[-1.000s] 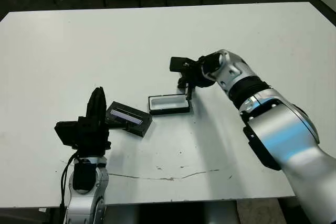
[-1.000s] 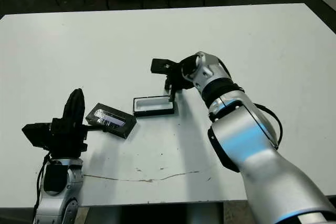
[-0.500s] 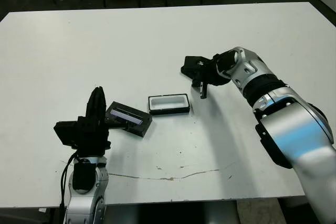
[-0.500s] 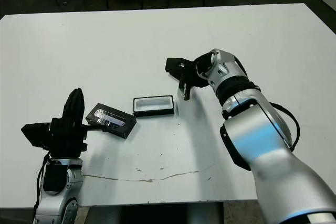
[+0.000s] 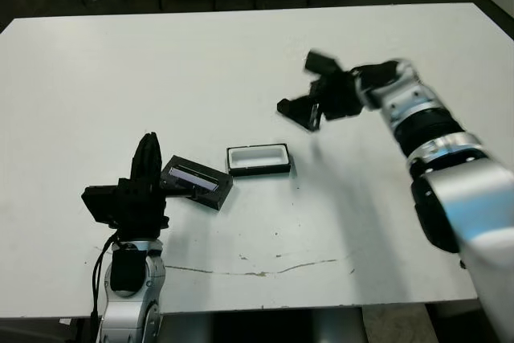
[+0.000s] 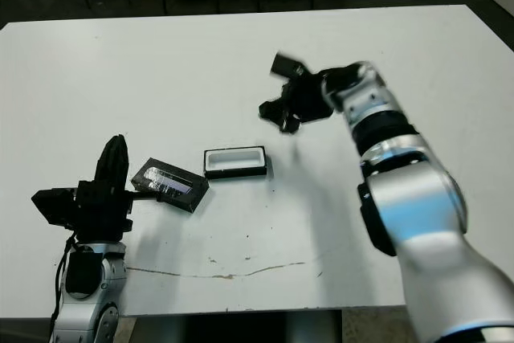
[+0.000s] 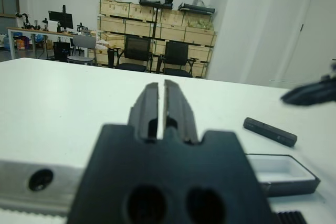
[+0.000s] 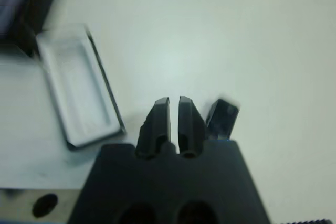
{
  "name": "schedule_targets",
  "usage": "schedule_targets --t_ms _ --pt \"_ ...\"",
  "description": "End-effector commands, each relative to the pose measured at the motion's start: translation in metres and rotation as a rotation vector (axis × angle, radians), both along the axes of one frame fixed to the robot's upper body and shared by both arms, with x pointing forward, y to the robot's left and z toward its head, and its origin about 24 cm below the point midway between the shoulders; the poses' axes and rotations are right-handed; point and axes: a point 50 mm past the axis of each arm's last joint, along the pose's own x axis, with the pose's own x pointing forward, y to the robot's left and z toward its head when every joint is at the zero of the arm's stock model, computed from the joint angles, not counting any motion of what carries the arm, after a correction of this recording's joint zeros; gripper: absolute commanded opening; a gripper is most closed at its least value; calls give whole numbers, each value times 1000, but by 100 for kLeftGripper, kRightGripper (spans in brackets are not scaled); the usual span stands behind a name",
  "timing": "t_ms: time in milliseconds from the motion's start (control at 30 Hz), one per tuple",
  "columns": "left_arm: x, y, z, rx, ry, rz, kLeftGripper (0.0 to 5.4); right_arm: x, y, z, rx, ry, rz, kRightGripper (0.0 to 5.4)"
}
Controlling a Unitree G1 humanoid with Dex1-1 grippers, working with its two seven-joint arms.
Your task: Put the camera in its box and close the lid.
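The camera (image 5: 295,110) is not in its box. It sits out on the white table (image 5: 161,70), at about one o'clock from the box and a little apart from it. From the left wrist it reads as a slim black bar lying beyond the box's far wall. I cannot tell for sure whether it rests flat on the tabletop.

The right gripper (image 8: 174,100) is right beside the camera, at its three o'clock end. Its two black fingers (image 8: 158,116) are pressed nearly together with only a thin slit between them and nothing in it. In the right wrist view the camera shows alongside one finger, not between the two.

The box (image 5: 258,159) stands open near the table's middle, white lining up and nothing inside. The lid (image 5: 197,180) lies flat just beside it at about eight o'clock, shiny strip up and turned at a slant.

The left gripper (image 7: 161,85) stands at the lid's nine o'clock, close by. Its fingers point forward, nearly level, drawn together and holding nothing.
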Motion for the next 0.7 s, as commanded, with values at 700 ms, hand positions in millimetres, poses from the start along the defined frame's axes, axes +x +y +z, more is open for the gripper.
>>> schedule_targets --t_ms 700 --pt "1 7 -2 19 29 0 2 10 -56 6 69 -257 -456 0"
